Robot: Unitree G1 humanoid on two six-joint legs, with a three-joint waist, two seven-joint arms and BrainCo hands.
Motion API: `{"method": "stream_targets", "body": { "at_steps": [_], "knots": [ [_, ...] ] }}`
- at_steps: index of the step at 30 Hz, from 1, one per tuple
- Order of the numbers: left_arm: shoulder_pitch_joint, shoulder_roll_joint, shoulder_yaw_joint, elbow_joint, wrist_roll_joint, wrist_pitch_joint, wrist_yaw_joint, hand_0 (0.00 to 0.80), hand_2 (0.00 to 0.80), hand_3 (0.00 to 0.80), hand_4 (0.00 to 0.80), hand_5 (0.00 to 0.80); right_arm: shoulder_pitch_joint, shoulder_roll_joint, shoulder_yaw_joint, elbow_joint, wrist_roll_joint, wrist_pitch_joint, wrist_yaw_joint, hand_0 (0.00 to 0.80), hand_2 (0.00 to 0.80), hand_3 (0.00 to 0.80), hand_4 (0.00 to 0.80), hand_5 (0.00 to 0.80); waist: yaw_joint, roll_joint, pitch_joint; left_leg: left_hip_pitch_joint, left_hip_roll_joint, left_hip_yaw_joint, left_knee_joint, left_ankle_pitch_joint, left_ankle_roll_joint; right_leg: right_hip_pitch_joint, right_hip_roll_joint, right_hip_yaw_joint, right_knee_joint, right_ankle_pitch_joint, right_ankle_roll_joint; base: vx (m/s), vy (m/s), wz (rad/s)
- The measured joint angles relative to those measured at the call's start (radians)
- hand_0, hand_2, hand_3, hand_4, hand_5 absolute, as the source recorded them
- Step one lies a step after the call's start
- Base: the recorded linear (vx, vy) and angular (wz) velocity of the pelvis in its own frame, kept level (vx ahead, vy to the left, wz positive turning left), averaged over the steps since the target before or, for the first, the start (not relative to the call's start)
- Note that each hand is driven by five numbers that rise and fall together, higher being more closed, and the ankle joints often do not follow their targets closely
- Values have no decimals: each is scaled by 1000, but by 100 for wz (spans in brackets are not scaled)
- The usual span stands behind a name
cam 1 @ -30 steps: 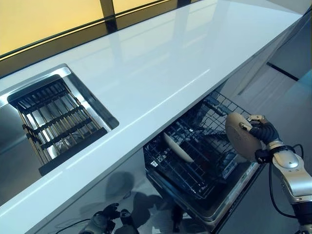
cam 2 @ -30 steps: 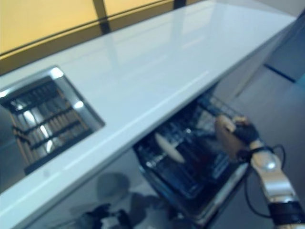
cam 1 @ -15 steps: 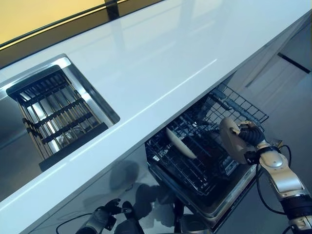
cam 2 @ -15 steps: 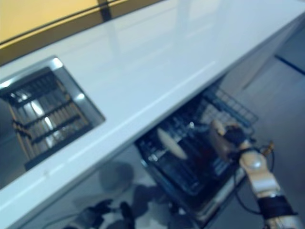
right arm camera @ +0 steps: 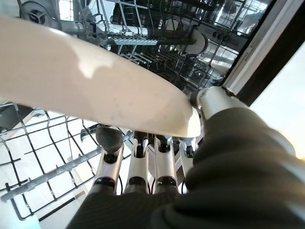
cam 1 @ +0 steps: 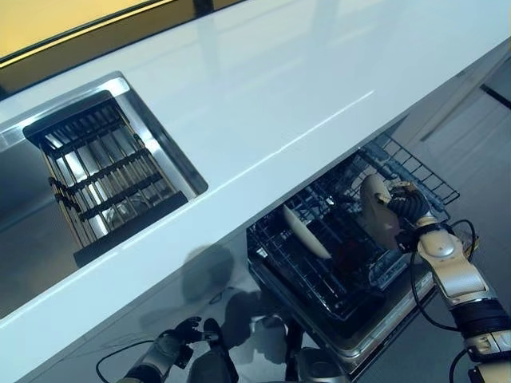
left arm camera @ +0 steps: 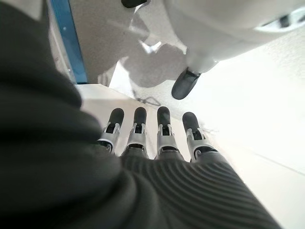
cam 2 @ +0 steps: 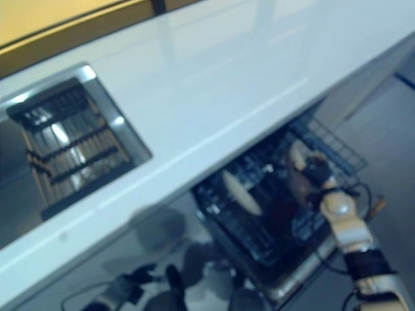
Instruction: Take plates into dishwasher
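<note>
Long and glossy, a white kitchen counter (cam 1: 263, 88) runs across the scene, with a yellow wall strip along its far edge. Set into the counter near its left end is a steel sink (cam 1: 164, 155) holding a dark slatted drying rack (cam 1: 100, 183). Below the counter's front edge, toward its right end, a dark wire dishwasher rack (cam 1: 351, 239) is pulled out over grey floor.

One cream oval plate (cam 1: 306, 232) stands on edge among the rack's tines, near the rack's left side. A second cream plate (cam 1: 375, 209) is held upright over the rack's right side, still above the wires. The robot's right hand (cam 1: 406, 206) pinches this plate at its rim, fingers (right arm camera: 143, 164) curled behind it and thumb against its front face; the wrist view shows the plate's pale underside just above the wire grid.

The robot's left hand (left arm camera: 152, 138) hangs low below the counter's left part, fingers straight and side by side, holding nothing.
</note>
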Motion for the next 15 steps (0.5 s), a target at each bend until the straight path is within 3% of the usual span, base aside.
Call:
{"method": "stream_targets", "body": {
  "at_steps": [15],
  "knots": [
    [-28, 38, 0, -22, 0, 3, -6, 0, 0, 0, 0, 0, -95, -31, 42, 103, -87, 12, 34, 800, 800, 800, 800, 800, 45, -1, 46, -32, -11, -40, 2, 8, 5, -8, -3, -27, 1, 1, -1, -6, -13, 7]
  ]
}}
